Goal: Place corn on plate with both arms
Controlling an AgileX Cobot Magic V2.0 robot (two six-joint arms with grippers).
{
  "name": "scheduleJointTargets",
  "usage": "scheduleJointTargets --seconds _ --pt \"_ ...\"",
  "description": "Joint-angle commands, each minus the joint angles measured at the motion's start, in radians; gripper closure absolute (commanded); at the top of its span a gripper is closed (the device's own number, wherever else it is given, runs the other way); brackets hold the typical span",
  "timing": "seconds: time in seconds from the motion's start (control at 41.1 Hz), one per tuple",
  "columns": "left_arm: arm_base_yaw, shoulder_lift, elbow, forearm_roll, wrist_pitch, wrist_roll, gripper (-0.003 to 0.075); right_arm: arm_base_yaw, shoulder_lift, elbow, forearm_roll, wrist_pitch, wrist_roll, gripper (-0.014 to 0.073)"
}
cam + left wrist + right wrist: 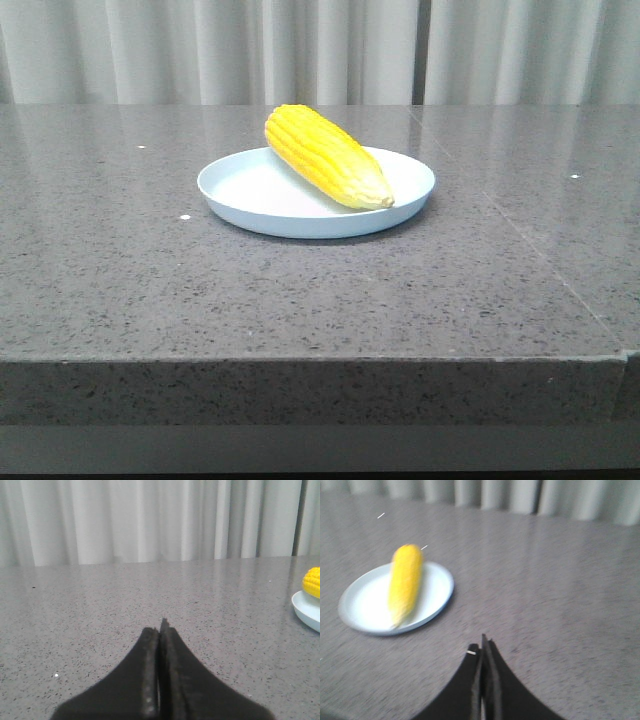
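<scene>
- The corn (327, 155) lies on the plate (250, 190) in front of me, set at a slant.
- Its paler tip points toward my right and near side; the thick end seems to overhang the far rim.
- The plate sits on the grey speckled table (150, 290), pale curtains (200, 50) behind.

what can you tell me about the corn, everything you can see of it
The bright yellow corn cob has neat lengthwise rows of kernels and tapers to a paler tip that points toward the camera's right in the front view. It looks whole and husk-free. It lies slantwise on the round, shallow, pale blue plate, its thick end resting on and reaching past the far rim, its tip near the right rim. Only the plate touches it; neither gripper is near it.
</scene>
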Motion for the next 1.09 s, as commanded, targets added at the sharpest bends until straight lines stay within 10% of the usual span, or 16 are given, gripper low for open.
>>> scheduleJointTargets --seconds 0.0,0.535,1.071 --pt "0.001 -0.017 0.024 -0.009 -0.089 -0.008 0.0741 -0.072 -0.071 0.097 -0.004 -0.233 0.000 0.0662" --pt "0.001 -0.017 0.024 -0.009 -0.089 -0.008 0.0741 -0.234 -0.305 0.555 -0.003 -0.601 0.000 0.0662" --pt "0.001 -0.017 0.024 -0.009 -0.089 -0.008 0.0741 -0.234 -0.305 0.564 -0.003 -0.684 0.000 0.0662"
